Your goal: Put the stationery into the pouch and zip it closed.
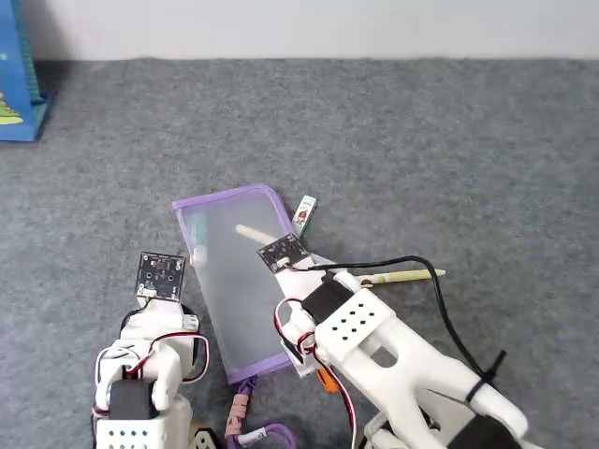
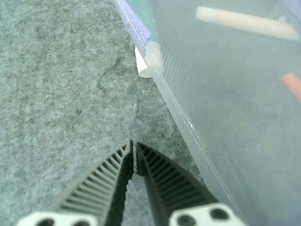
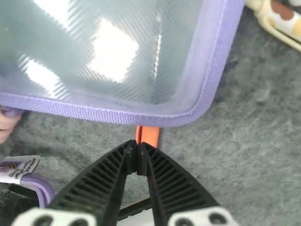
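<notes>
Pouch (image 1: 234, 290): flat on the tabletop (image 1: 468, 140) between the two arms. Contents seen through its wall are a cream stick (image 1: 255, 234) and a greenish item (image 1: 197, 229). Outside it are a pen (image 1: 407, 275) beside the right edge, partly under the right arm, a small eraser-like piece (image 1: 304, 211) just beside the far corner, and an orange piece (image 1: 325, 379) at the near corner. Judged progress: partly filled, with the loose pieces yet to go in and the zip yet to be run; whether the zip stands open cannot be told. Left wrist view: the left jaws are closed and empty over bare tabletop, just beside the long edge of the pouch (image 2: 225, 103). The stick (image 2: 244, 22) lies inside, well apart from them. A white piece (image 2: 143, 66) sits at the edge; whether it is in or out cannot be told. Right wrist view: the right jaws are closed, with nothing seen between them, their tips near the purple corner hem of the pouch (image 3: 207, 94). The orange piece (image 3: 148, 133) pokes out from under that hem right at the tips; whether they touch cannot be told. The pen (image 3: 275, 14) lies beyond the corner, well apart. A purple strap (image 3: 33, 181) lies to one side.
</notes>
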Motion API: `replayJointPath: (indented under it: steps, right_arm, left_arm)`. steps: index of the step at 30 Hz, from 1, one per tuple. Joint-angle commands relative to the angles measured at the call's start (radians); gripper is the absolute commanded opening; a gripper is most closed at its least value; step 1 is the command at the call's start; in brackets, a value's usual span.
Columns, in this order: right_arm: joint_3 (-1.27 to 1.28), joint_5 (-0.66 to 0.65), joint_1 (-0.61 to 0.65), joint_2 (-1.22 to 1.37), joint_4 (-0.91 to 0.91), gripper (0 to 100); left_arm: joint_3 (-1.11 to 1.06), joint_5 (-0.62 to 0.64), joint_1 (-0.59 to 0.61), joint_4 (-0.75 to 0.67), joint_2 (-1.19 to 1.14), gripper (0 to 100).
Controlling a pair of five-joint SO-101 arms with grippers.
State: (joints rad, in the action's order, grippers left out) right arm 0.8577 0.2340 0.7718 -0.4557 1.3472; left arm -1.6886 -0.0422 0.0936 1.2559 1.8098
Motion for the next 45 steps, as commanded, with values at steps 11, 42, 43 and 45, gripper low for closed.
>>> replayJointPath:
  steps: [11, 42, 43, 45]
  right_arm:
    - [-0.026, 0.009, -0.05, 0.337, -0.328, 0.8]
    - [-0.479, -0.167, -0.243, 0.32, -0.012, 1.1]
    - [-0.479, -0.163, -0.223, 0.302, 0.027, 1.2]
    - [-0.479, -0.103, -0.183, 0.275, 0.076, 1.2]
  left_arm:
    - [0.005, -0.003, 0.003, 0.005, 0.011, 1]
    - [0.005, -0.003, 0.003, 0.005, 0.011, 1]
    - [0.005, -0.003, 0.003, 0.005, 0.011, 1]
    - [0.005, -0.003, 0.003, 0.005, 0.011, 1]
